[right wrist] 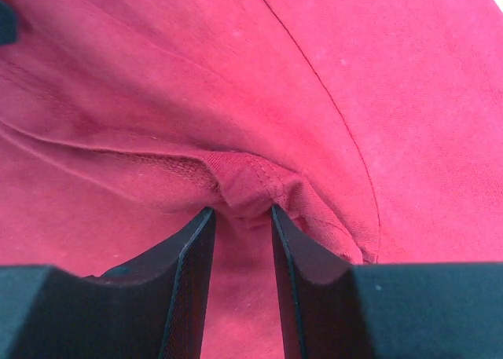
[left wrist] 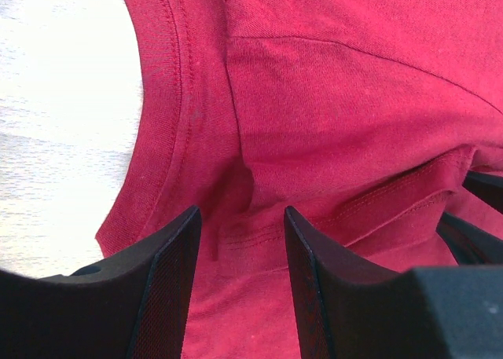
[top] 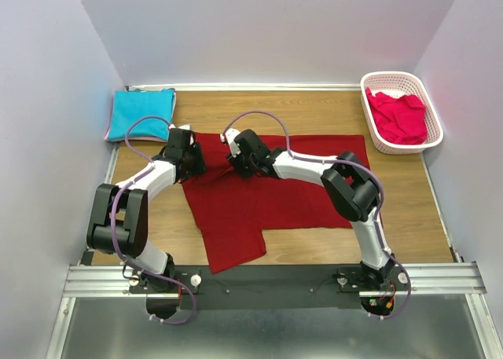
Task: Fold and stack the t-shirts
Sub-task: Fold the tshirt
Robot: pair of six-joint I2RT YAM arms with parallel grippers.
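The dark red t-shirt lies spread on the wooden table, one part hanging toward the near edge. My left gripper is down on its far left edge, near the neckline. In the left wrist view its jaws stand apart over a low crease of the shirt. My right gripper is close beside it. In the right wrist view its jaws stand narrowly apart, with a bunched hem of the shirt at the tips. The turquoise t-shirt lies folded at the far left. The pinkish-red t-shirt is crumpled in the basket.
The white latticed basket stands at the far right corner. Grey walls close in the table on three sides. A metal rail carrying both arm bases runs along the near edge.
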